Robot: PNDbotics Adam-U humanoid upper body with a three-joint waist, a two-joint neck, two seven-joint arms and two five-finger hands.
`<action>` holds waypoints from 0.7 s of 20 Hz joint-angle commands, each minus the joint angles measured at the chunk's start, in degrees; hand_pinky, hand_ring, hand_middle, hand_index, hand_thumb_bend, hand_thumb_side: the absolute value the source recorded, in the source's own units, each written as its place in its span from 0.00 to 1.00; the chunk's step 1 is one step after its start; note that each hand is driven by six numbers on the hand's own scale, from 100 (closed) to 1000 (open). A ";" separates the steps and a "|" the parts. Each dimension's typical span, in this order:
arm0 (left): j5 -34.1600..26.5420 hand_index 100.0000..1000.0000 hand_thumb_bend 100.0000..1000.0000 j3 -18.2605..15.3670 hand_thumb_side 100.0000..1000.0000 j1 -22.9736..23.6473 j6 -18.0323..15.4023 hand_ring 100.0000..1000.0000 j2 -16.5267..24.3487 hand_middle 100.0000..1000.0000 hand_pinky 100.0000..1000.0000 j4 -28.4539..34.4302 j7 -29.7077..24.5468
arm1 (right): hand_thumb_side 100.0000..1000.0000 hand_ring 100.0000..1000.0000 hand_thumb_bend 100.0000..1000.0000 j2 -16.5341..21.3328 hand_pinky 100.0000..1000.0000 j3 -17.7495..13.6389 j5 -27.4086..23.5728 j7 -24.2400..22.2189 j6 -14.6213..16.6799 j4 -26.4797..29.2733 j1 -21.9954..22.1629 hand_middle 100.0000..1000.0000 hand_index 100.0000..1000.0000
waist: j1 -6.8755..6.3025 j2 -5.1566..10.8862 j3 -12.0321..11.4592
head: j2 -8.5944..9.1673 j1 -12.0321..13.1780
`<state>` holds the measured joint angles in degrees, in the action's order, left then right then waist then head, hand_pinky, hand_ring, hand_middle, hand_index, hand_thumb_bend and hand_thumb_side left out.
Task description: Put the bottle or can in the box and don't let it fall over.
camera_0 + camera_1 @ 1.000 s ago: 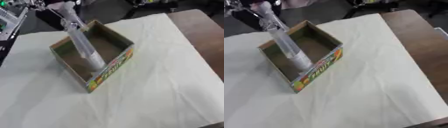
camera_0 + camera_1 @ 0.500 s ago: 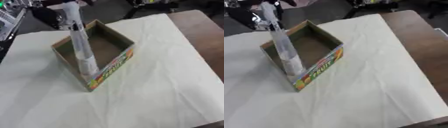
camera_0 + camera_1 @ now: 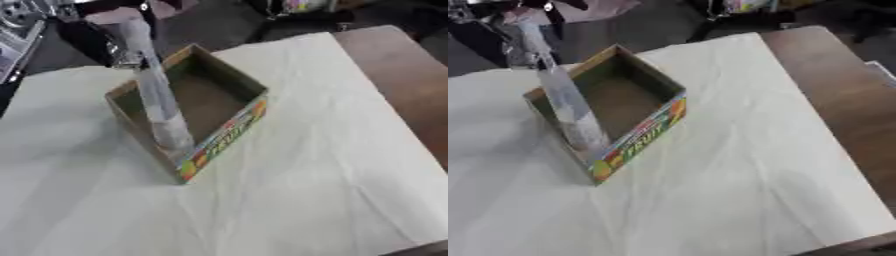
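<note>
Tall clear plastic bottle point(image 3: 162, 112) standing inside the open cardboard box with colourful printed side point(image 3: 229, 136), near its left wall. Left hand point(image 3: 105, 37) at bottle top; finger state cannot be told. Release straight upward, avoiding sideways drag.

I see my left hand point(image 3: 105, 37) far left | black shell, silver metal parts by the fingers | blurred, no markings I can read

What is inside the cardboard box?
A tall clear bottle stands in the box, its bottom in the near corner, its top at the robot hand. The rest of the brown floor looks bare. The near wall hides the bottle's very bottom.
</note>
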<state>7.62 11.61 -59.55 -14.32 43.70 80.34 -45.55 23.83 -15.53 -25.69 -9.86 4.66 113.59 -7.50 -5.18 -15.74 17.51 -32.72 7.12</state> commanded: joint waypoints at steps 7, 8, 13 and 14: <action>1.92 1.00 0.68 -0.87 0.94 -0.54 -0.44 0.89 2.33 1.00 1.00 0.95 -0.54 | 0.43 1.00 0.00 1.15 1.00 -0.83 -0.60 0.25 -0.31 1.01 -0.37 1.00 0.93 | 0.19 1.20 0.11 | -0.30 -0.37; 2.23 1.00 0.63 -0.88 0.90 -0.50 -0.45 0.88 2.31 1.00 1.00 0.94 -0.54 | 0.43 1.00 0.00 1.12 1.00 -0.84 -0.58 0.25 -0.37 1.01 -0.42 1.00 0.93 | 0.15 1.16 0.13 | -0.30 -0.39; 1.78 1.00 0.40 -0.75 0.64 -0.42 -1.18 0.89 2.19 1.00 1.00 1.12 -1.39 | 0.43 1.00 0.00 1.02 1.00 -0.92 -0.51 0.35 -0.58 1.01 -0.55 1.00 0.93 | -0.01 0.97 0.15 | -0.44 -0.59; 1.44 1.00 0.42 -0.70 0.66 -0.41 -1.38 0.90 2.22 1.00 1.00 1.17 -2.05 | 0.43 1.00 0.00 1.00 1.00 -0.91 -0.51 0.35 -0.63 1.01 -0.59 1.00 0.93 | -0.04 0.96 0.12 | -0.48 -0.63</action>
<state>9.56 11.56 -59.16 -15.36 43.89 80.59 -46.98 23.83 -15.86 -25.82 -9.62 4.12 113.59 -7.59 -5.55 -15.73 17.61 -33.17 6.70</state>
